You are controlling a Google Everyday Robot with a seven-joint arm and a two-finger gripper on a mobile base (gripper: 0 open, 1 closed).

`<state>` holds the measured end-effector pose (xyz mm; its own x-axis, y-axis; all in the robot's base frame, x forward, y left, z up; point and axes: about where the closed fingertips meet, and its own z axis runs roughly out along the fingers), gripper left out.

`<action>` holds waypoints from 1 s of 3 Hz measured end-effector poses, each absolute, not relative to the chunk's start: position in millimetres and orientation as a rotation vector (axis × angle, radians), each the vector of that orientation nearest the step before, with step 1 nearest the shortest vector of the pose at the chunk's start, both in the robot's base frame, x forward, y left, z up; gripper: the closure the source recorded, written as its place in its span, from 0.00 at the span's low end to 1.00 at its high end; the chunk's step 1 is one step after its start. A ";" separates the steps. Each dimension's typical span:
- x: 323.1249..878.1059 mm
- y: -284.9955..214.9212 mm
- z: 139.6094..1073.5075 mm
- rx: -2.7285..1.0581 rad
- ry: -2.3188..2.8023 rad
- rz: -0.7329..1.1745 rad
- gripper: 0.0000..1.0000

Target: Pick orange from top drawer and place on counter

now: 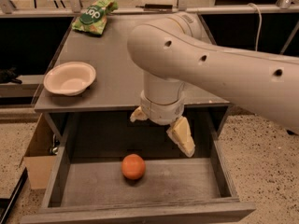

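The orange (133, 166) lies on the floor of the pulled-out top drawer (140, 211), left of its middle. My gripper (160, 126) hangs from the big white arm just over the drawer's back half, above and to the right of the orange, not touching it. Its two cream fingers are spread wide: one fingertip (183, 138) points down into the drawer, while the other finger (138, 115) sits by the counter's front edge. It is open and holds nothing. The grey counter (112, 73) spreads out above the drawer, partly hidden by the arm.
A white bowl (70, 78) sits on the counter's left front corner. A green chip bag (95, 15) lies at the back left. A cardboard box (37, 157) stands on the floor left of the drawer. The drawer's side walls (57, 171) flank the orange.
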<state>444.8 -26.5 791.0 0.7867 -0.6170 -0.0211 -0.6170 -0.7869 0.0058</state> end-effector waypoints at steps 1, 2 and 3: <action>445.4 13.7 769.1 -3.035 0.925 0.128 0.00; 438.8 53.6 734.3 -3.125 0.794 0.218 0.00; 438.6 54.2 733.8 -3.126 0.792 0.219 0.00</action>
<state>438.6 54.2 733.8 0.8709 -0.4793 -0.1087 -0.4670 -0.8760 0.1209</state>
